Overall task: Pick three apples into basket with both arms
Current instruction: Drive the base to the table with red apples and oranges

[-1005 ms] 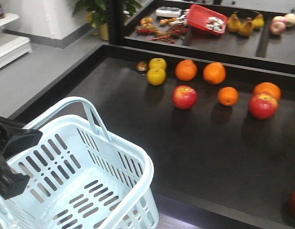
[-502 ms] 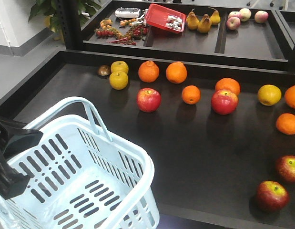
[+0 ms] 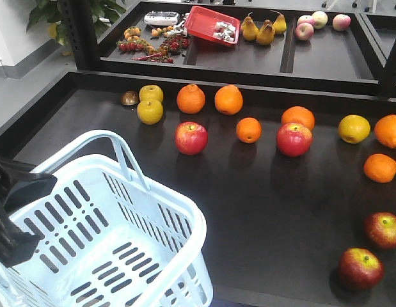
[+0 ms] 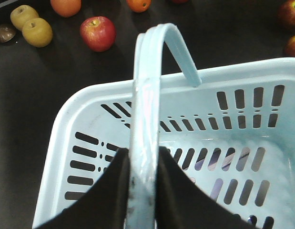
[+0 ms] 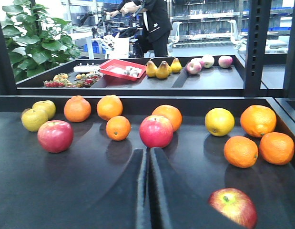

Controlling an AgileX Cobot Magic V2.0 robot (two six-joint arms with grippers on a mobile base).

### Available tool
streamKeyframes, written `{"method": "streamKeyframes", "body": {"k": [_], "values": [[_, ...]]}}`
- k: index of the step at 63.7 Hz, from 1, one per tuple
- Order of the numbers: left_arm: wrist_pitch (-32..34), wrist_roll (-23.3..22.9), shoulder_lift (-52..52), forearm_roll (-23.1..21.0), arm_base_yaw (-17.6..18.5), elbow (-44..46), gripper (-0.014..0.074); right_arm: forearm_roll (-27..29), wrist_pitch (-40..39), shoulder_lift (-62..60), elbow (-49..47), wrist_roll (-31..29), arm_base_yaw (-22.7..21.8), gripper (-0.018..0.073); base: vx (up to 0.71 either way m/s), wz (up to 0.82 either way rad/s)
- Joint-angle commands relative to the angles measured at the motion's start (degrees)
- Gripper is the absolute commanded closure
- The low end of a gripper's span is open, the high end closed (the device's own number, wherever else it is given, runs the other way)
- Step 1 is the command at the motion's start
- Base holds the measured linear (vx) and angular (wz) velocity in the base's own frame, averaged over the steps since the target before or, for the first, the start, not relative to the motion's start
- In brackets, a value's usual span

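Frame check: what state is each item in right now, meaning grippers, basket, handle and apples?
Left gripper: shut on the handle.
Right gripper: shut, holding nothing.
Basket: upright and empty.
Handle: raised, clamped by the left gripper.
Red apples: loose on the table, none in the basket.

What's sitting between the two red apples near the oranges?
A small orange sits between the left apple and the right apple; the front view shows it.
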State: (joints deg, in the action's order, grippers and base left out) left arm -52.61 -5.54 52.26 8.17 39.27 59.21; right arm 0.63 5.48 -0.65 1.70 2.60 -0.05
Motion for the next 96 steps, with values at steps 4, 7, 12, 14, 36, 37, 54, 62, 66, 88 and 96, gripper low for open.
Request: {"method": "streamKeyframes", "body": {"k": [4,7,12,14,36,37,54,62,66,88,96], "values": [[4.8,-0.8,-0.5,0.1,0.0,1.6,0.0603,-0.6,-4.6,-0.5,0.8,0.0,-0.2,0.0563,0.04,-0.06],[4.8,-0.8,-0.5,0.1,0.0,1.6,0.0603,-0.6,-4.6,-0.5,0.8,0.0,-0.2,0.0563,0.04,-0.08],[4.8,-0.8,-0.5,0.1,0.0,1.6,0.0603,-0.6,-4.6,-0.5,0.8,0.0,-0.2,0.0563,0.05,-0.09],[4.8,-0.8,-0.5,0.1,0.0,1.6,0.0603,-0.6,-4.6,-0.5,0.8,0.0,-0.2,0.0563,0.06,-0.11],[4.8,-0.8,-0.5,0.1,0.0,1.6,0.0603,-0.6,-4.6,-0.5,0.8,0.0,-0.2,0.0563,0.07,-0.13],[4.8,-0.8,-0.5,0.1,0.0,1.6,0.0603,-0.6,-4.6,-0.5,0.8,0.0,-0.2,0.0563,0.08,-0.14],[4.8,-0.8,-0.5,0.1,0.0,1.6,0.0603,-0.6,-4.6,-0.5,0.8,0.0,-0.2,0.0563,0.09,-0.17],[4.8,-0.8,-0.5,0.1,0.0,1.6,0.0603,-0.6,-4.7,-0.5,0.8,0.0,-0.2,0.0563,0.11,-0.19],[4.8,-0.8,-0.5,0.1,0.0,1.6,0.0603,-0.6,-4.7,-0.5,0.8,0.0,-0.2,0.0563,0.11,-0.19],[4.8,-0.8,-0.5,0.1,0.0,1.6,0.0603,-0.6,-4.7,-0.5,0.8,0.0,-0.2,0.0563,0.10,-0.14],[4.8,-0.8,-0.5,0.1,0.0,1.6,0.0603,-0.6,-4.7,-0.5,0.8,0.0,-0.2,0.0563,0.07,-0.06]]}}
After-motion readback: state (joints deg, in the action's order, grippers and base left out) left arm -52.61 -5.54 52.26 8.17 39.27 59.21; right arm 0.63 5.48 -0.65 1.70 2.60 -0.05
